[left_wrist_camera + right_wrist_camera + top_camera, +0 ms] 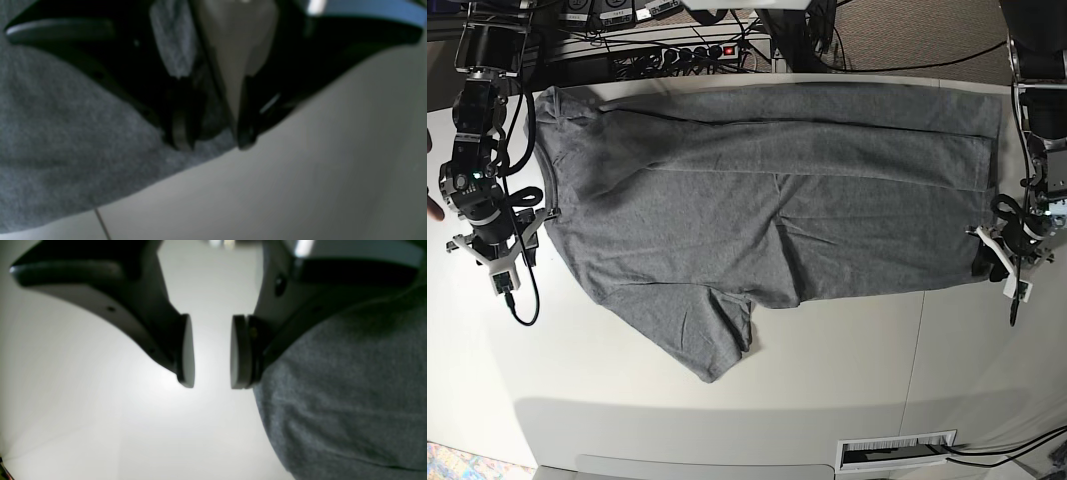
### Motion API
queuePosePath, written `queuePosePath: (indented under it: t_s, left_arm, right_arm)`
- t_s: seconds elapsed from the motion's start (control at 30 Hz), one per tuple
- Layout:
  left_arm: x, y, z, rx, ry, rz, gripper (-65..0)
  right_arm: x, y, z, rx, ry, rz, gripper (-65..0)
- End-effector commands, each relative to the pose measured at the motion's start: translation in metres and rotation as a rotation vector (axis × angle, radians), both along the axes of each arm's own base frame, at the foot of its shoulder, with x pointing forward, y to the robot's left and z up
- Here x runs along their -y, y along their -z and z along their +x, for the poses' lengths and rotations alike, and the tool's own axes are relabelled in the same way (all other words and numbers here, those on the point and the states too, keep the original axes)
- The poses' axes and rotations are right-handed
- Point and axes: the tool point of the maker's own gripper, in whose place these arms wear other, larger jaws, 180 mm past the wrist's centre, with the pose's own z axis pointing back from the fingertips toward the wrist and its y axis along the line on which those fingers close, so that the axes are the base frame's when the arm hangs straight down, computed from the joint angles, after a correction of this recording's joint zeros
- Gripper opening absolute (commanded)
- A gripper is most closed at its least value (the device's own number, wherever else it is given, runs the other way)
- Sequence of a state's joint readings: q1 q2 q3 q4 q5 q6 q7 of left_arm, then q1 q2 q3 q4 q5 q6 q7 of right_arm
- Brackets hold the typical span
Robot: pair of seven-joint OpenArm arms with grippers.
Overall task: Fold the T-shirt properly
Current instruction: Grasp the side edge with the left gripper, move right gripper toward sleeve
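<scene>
The T-shirt lies spread flat across the upper and middle part of the white table in the base view, one short sleeve reaching down toward the lower middle of the frame.

My left pincer sits at the right edge of that view, at the shirt's lower right corner. In my left wrist view its dark fingertips are parted, one down on the grey cloth, the other right at the cloth's edge where the bare table begins; cloth shows between them, and the picture is too blurred for me to say whether they pinch it.

My right pincer is at the left edge of the base view, beside the shirt's collar end. Its two pads stand apart with only bare table between them; the shirt lies just to the right of the pad there.

Along the top of the base view, behind the table, a power strip and tangled black cables lie. A barcode label sits at the bottom edge.
</scene>
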State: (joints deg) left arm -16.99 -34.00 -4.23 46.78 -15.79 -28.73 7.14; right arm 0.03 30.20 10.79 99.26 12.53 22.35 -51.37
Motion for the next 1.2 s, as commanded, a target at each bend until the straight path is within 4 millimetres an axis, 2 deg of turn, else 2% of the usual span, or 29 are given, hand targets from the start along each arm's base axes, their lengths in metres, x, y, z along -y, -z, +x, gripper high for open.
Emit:
queuePosePath:
  t_s: [0.0,0.07,0.13,0.23,0.47,0.57,0.77,0.83,0.93,1.03,1.17]
  left_arm:
    - [-0.008,-0.012,0.008,0.028,-0.012,0.01,-41.6]
    - [0.001,-0.01,0.007,0.023,0.018,-0.011,-45.5]
    - [0.012,-0.014,0.007,0.037,0.061,-0.055,-53.6]
    - [0.015,-0.017,0.008,0.048,0.071,-0.077,-65.0]
    - [0.024,-0.021,0.007,0.056,0.124,-0.102,-65.0]
    - [0.029,-0.025,0.006,0.064,0.156,-0.117,-65.0]
    - [0.029,-0.023,0.004,0.056,0.156,-0.116,-65.0]
    - [0.029,-0.022,0.003,0.055,0.157,-0.116,-65.0]
    - [0.029,-0.022,0.004,0.056,0.156,-0.117,-65.0]
    - [0.029,-0.022,0.004,0.056,0.157,-0.116,-65.0]
    - [0.029,-0.022,0.003,0.055,0.156,-0.116,-65.0]
  right_arm:
    - [0.005,-0.02,0.009,0.061,-0.006,-0.018,-45.9]
    - [0.004,-0.021,0.01,0.066,-0.008,-0.017,-45.9]
    - [0.004,-0.021,0.01,0.071,-0.01,-0.016,-45.9]
    - [0.004,-0.022,0.011,0.074,-0.012,-0.016,-45.9]
    - [-0.001,-0.032,0.02,0.138,-0.03,-0.005,-45.9]
    - [0.003,-0.035,0.036,0.168,-0.004,0.028,-45.9]
    - [0.02,-0.026,0.076,0.188,0.068,0.143,-45.8]
    - [0.011,-0.024,0.088,0.165,0.022,0.154,-45.8]
    - [-0.013,-0.018,0.105,0.12,-0.068,0.159,-45.8]
    - [-0.036,-0.008,0.12,0.061,-0.142,0.139,-39.3]
    - [-0.045,0.011,0.131,-0.02,-0.178,0.091,-38.8]
